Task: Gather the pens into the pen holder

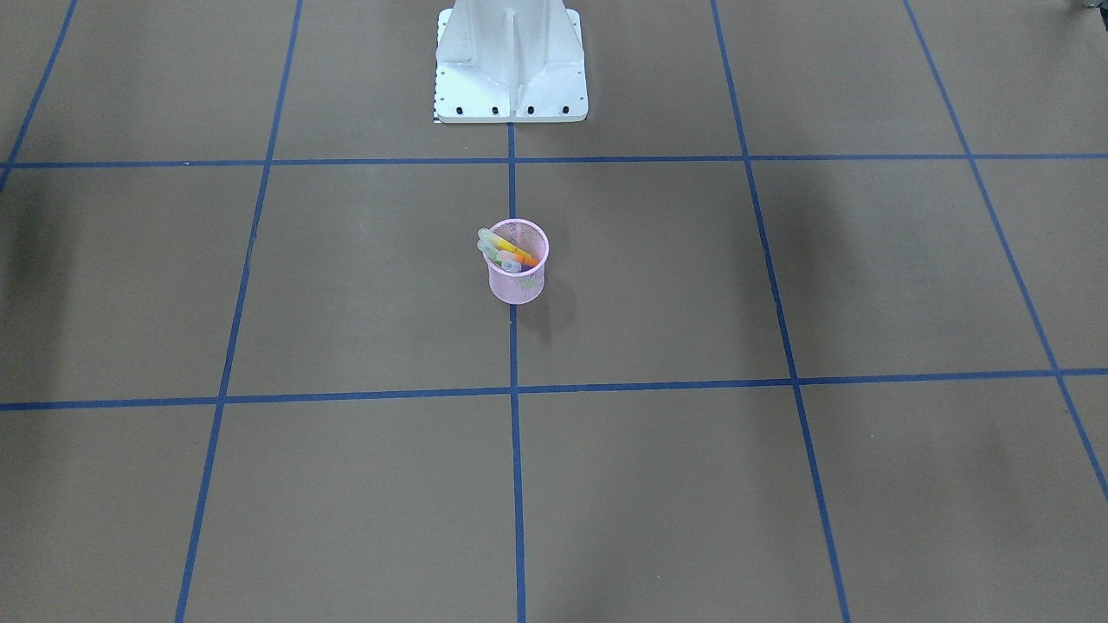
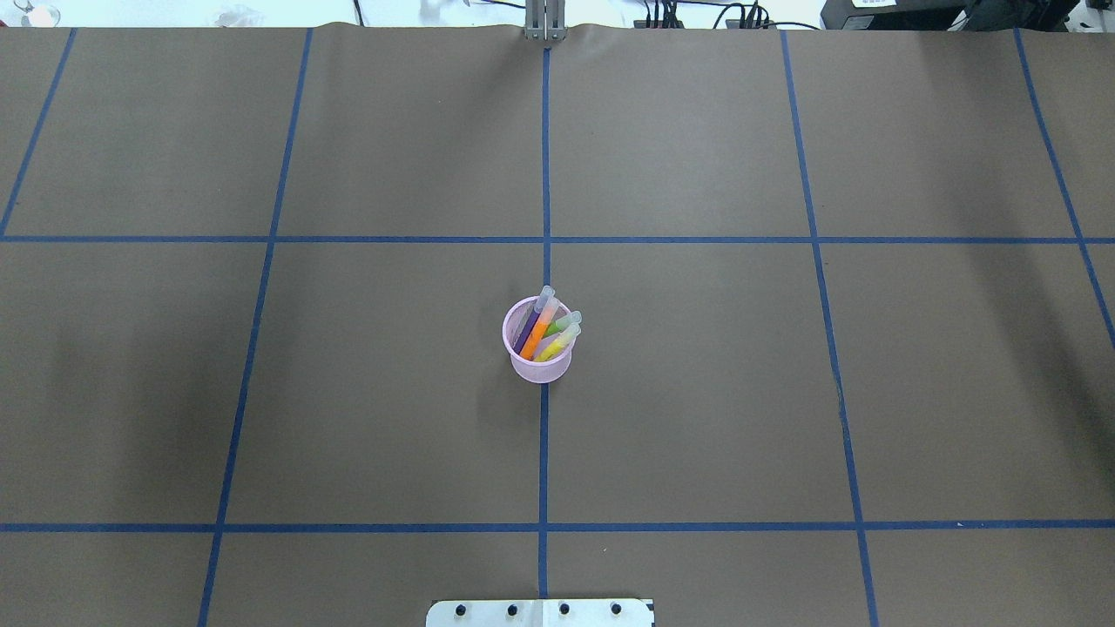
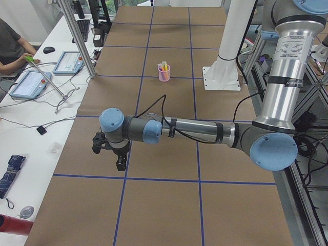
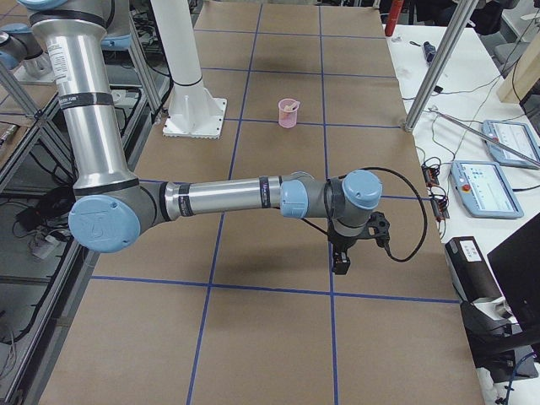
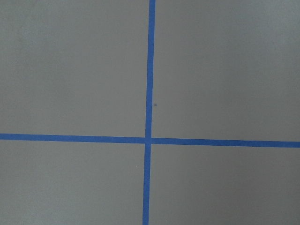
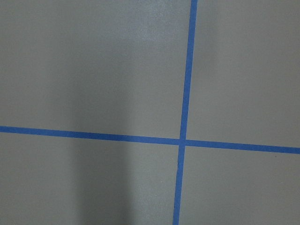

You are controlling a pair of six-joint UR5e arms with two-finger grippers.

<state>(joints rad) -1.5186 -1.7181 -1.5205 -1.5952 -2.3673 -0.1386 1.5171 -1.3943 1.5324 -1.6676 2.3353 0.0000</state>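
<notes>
Exterior front-facing view: a small pink wire-mesh cylindrical pen holder (image 1: 518, 284) is seen upright on the brown paper-covered tabletop (image 1: 736, 285). It sits on a blue tape line (image 1: 512, 355), well apart from the white metal robot base (image 1: 511, 78).

Overhead exterior view: four slim pens are held inside the pen holder, their long axes tilted and their pale translucent caps raised over the rim. The purple pen (image 2: 528, 332) and orange pen (image 2: 539, 330) are pointed toward the far edge. The green pen (image 2: 563, 326) and yellow pen (image 2: 556, 347) are leaned more toward the robot's right.

Exterior left view: dark lettering (image 3: 290, 66) is printed along the near arm's silver tube but is too small to be read. The left claw (image 3: 120, 164) is pointed down over the tabletop, well apart from the pen holder; whether it is released or clenched cannot be told.

Exterior right view: the right claw (image 4: 340, 263) is likewise pointed down, well apart from the pen holder, and its state cannot be told.

Wrist-mounted views: only tabletop and crossed tape lines are shown.
</notes>
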